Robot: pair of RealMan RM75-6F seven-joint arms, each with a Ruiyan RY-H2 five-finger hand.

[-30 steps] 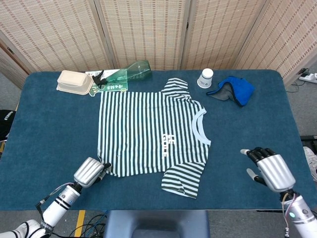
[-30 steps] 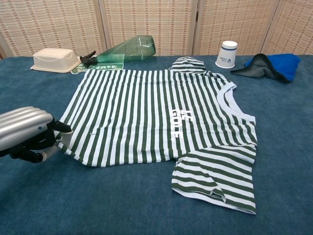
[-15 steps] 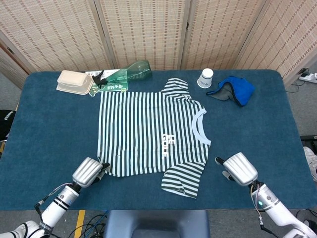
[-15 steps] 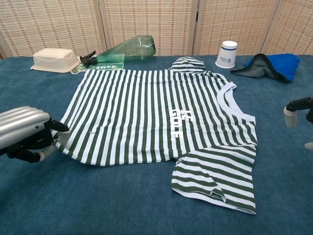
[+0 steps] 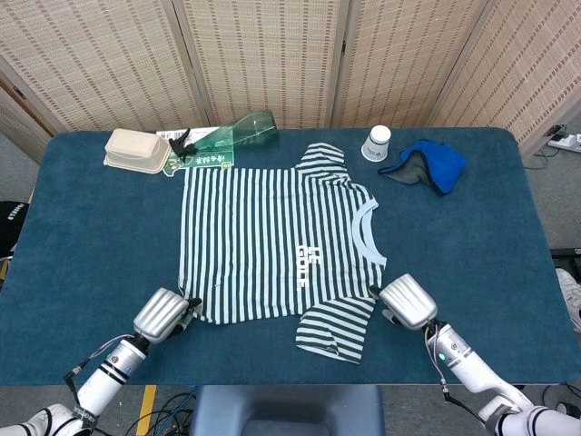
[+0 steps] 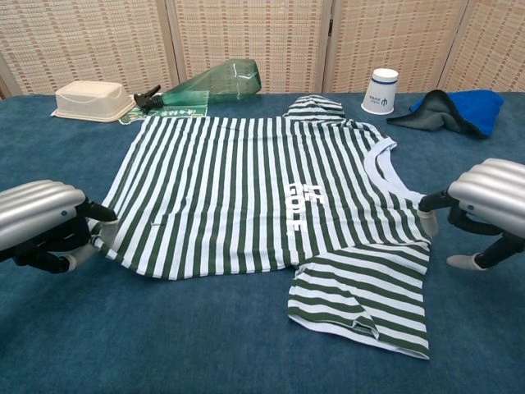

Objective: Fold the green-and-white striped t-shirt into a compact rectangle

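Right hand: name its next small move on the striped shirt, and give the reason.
Probably close the fingers of the right hand on the shoulder edge of the t-shirt. That hand sits at the shirt's near shoulder with a fingertip at the fabric, but no cloth is visibly gripped yet. The left hand already pinches the hem corner, so both near corners would then be held for a fold.

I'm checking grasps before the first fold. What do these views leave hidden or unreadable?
- Left robot hand: its fingertips show at the t-shirt hem in the chest view, but the exact pinch is hard to read.
- Right robot hand: contact with the sleeve edge is unclear.
- Paper cup: print too small.
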